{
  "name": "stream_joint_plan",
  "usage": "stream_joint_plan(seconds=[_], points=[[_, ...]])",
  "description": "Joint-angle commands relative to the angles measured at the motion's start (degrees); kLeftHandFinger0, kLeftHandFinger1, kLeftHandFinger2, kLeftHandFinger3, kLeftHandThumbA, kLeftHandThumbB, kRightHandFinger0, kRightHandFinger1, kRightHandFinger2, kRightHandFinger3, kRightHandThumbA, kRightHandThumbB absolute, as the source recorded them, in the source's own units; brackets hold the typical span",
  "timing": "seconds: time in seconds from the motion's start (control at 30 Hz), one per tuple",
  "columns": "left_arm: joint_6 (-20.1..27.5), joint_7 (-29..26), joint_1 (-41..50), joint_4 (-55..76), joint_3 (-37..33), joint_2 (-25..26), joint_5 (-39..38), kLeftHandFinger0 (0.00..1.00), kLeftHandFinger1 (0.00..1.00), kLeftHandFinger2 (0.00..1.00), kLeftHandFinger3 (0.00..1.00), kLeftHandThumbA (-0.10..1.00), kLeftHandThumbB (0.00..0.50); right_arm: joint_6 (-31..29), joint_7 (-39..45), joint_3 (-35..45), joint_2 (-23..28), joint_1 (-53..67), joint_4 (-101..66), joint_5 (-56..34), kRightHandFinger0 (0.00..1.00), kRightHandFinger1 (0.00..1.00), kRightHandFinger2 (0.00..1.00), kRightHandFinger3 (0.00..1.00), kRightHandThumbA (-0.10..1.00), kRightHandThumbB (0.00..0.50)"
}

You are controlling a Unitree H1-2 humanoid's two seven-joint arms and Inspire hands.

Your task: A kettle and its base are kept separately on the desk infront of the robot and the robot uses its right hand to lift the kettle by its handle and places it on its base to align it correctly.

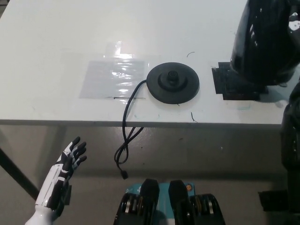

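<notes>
White desk [56, 47] bears base [173, 83]; kettle [267, 47] looms right.

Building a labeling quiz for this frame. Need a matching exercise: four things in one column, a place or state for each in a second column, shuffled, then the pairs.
Things:
1. kettle
2. base
3. left hand
4. cord

Places or states:
A. hangs over the desk's front edge
B. open, below the desk edge, lower left
C. flat on the desk, near the middle, nothing on it
D. far right of the picture, above the black square mark

Pairs: 1-D, 2-C, 3-B, 4-A
</notes>
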State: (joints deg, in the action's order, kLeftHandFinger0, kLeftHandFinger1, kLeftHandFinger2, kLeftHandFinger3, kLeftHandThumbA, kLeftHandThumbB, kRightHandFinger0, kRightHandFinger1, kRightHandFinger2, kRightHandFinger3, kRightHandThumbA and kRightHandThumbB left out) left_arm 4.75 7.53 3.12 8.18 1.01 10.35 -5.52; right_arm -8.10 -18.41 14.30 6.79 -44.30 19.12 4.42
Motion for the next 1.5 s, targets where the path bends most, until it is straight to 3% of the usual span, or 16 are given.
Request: stream_joint_plan(seconds=[0.0, 0.23, 0.3, 0.47, 0.77, 0.93, 1.1, 1.27, 1.47], points=[[1.38, 0.88, -0.90, 1.20, 0.70, 1.29, -0.57, 1.00, 1.00, 1.00, 1.00, 0.96, 0.045, -5.26, -1.61, -1.28, -0.54, -7.38, -2.93, 0.44, 0.00, 0.19, 0.60, 0.75, -0.10, 0.106], [1.69, 0.90, -0.98, 0.93, 0.62, 1.20, -0.51, 1.00, 1.00, 1.00, 1.00, 0.95, 0.037, -8.31, -2.43, -4.63, -1.54, -10.52, 2.44, 3.46, 0.00, 0.28, 0.69, 0.83, -0.10, 0.144], [2.06, 1.06, -1.00, 0.82, 0.62, 1.29, -0.63, 1.00, 1.00, 1.00, 1.00, 0.96, 0.024, -10.48, -2.94, -5.87, -2.34, -11.68, 3.80, 4.23, 0.00, 0.28, 0.68, 0.82, -0.10, 0.177], [2.35, 1.12, -1.07, 0.45, 0.55, 1.41, -0.48, 1.00, 1.00, 1.00, 1.00, 0.96, 0.038, -7.26, -4.79, -7.95, -5.85, -13.18, 2.17, 5.91, 0.02, 0.33, 0.72, 0.76, -0.10, 0.195], [1.78, 1.00, -0.85, 0.76, 0.42, 1.15, -1.07, 1.00, 1.00, 1.00, 1.00, 0.94, 0.042, -4.28, -6.36, -11.11, -10.11, -14.55, 3.60, 8.69, 0.00, 0.35, 0.71, 0.73, -0.10, 0.151], [1.57, 1.00, -0.84, 1.10, 0.26, 1.22, -0.78, 1.00, 1.00, 1.00, 1.00, 0.92, 0.036, -6.47, -7.56, -12.01, -11.30, -15.48, 6.15, 9.77, 0.00, 0.34, 0.67, 0.72, -0.10, 0.152], [1.43, 1.17, -1.00, 1.07, 0.26, 1.37, -1.05, 1.00, 1.00, 1.00, 1.00, 0.93, 0.055, -11.37, -8.33, -12.48, -11.97, -17.26, 11.71, 8.74, 0.00, 0.36, 0.72, 0.73, -0.10, 0.151], [1.45, 0.92, -0.83, 1.35, 0.14, 1.38, -0.30, 1.00, 1.00, 1.00, 1.00, 0.93, 0.058, -12.16, -7.66, -12.62, -12.12, -17.60, 15.55, 7.62, 0.00, 0.27, 0.63, 0.71, -0.10, 0.136], [1.23, 1.04, -1.09, 1.30, 0.29, 1.59, -0.62, 1.00, 1.00, 1.00, 1.00, 0.93, 0.056, -14.20, -8.54, -12.37, -11.84, -17.74, 19.93, 7.52, 0.00, 0.13, 0.47, 0.56, -0.10, 0.134]])
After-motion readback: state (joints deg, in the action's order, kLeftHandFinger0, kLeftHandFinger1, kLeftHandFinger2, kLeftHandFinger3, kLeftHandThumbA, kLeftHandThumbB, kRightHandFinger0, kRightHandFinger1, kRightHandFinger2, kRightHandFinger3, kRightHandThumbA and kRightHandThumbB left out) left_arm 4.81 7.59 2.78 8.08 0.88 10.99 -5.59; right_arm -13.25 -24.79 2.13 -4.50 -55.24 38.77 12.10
